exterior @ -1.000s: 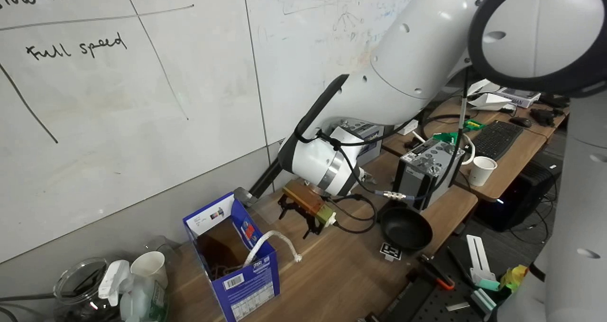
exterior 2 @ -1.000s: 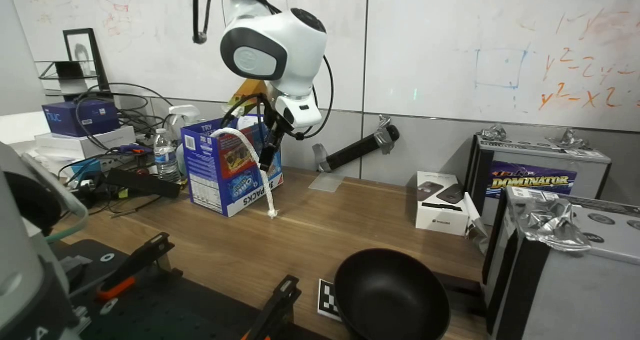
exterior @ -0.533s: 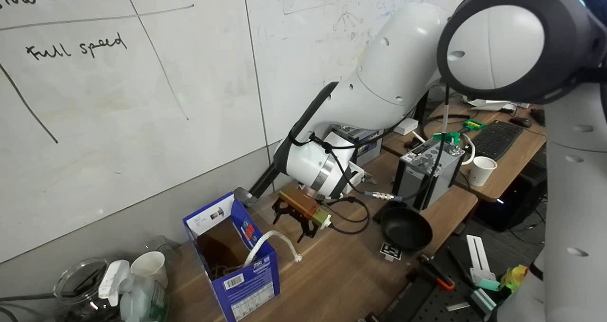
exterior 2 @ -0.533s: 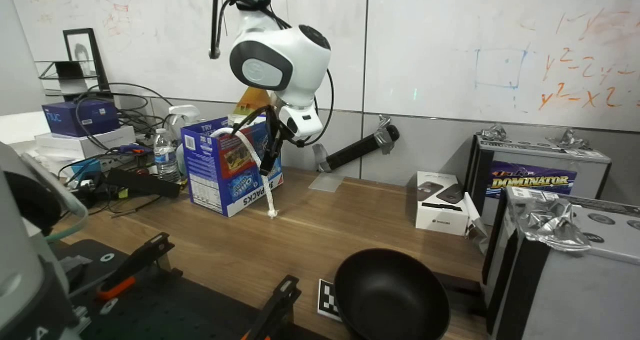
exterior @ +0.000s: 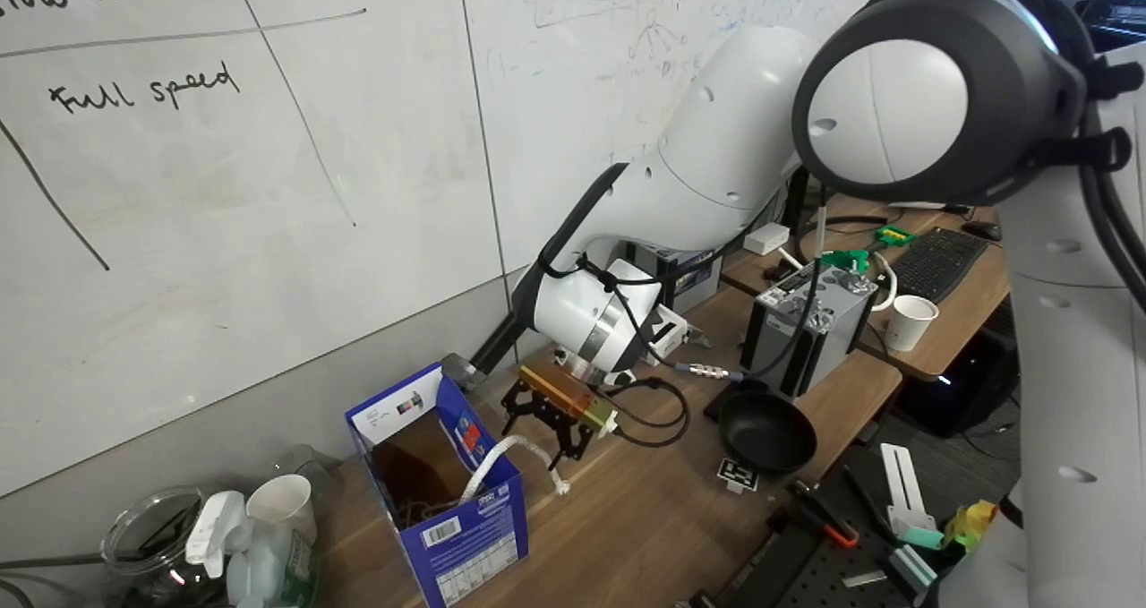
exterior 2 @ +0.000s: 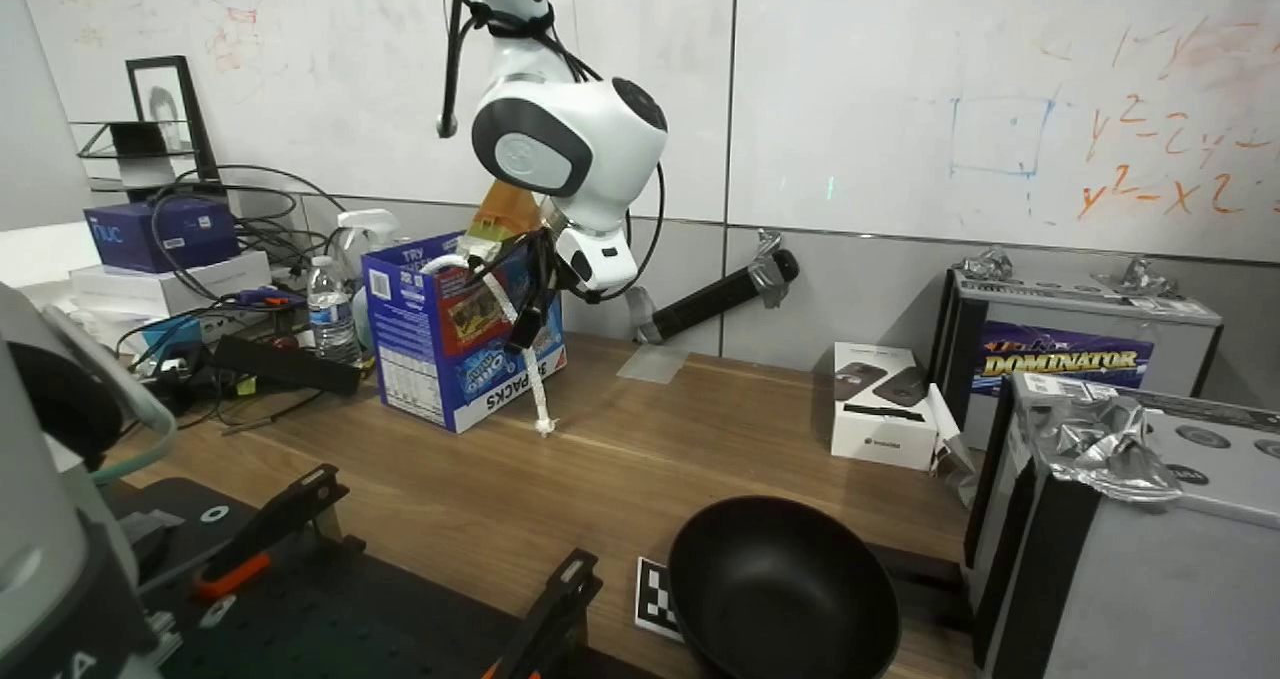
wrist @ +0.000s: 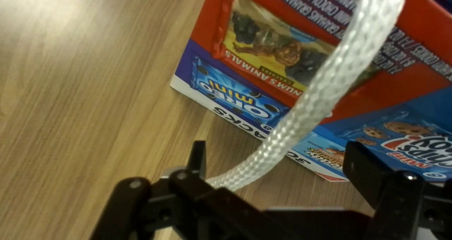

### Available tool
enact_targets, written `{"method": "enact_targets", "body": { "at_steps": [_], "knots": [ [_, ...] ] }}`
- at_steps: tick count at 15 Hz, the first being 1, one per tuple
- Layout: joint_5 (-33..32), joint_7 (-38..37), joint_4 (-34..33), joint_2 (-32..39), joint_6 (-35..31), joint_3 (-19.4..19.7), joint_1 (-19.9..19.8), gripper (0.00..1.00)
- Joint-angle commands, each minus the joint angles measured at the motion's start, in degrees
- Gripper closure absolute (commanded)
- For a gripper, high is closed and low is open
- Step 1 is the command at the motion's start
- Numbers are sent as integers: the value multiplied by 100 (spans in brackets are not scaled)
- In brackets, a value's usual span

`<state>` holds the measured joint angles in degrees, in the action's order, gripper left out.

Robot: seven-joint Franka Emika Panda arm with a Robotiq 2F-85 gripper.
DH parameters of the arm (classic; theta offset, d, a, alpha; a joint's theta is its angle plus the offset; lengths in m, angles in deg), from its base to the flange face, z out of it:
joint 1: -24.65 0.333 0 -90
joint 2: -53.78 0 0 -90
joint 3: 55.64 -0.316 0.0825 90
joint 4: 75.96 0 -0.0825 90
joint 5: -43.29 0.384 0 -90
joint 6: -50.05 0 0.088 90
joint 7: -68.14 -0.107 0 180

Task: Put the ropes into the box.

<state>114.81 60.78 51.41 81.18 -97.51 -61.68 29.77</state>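
In an exterior view, the white rope is slung over the rim of the box, part inside and part outside, so if you tug outward you could drag the inside length out. In an exterior view, its free end dangles near the desk, where a clumsy descent might nudge the box. In the wrist view, your claw is spread, the rope crossing the gap unpinched; close above it and you'd likely miss.

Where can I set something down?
Wooden tabletop lies bare between the blue cardboard box, white carton and round black pan. Crowded: beside the blue box, where black jaws and white braided rope hang, and around clear plastic bottles.
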Motion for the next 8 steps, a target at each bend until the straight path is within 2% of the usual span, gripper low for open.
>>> {"method": "enact_targets", "body": {
  "at_steps": [1, 8],
  "knots": [
    [156, 198, -236, 175, 237, -9, -30, 0],
    [121, 207, -325, 288, 383, 22, -15, 0]
  ]
}}
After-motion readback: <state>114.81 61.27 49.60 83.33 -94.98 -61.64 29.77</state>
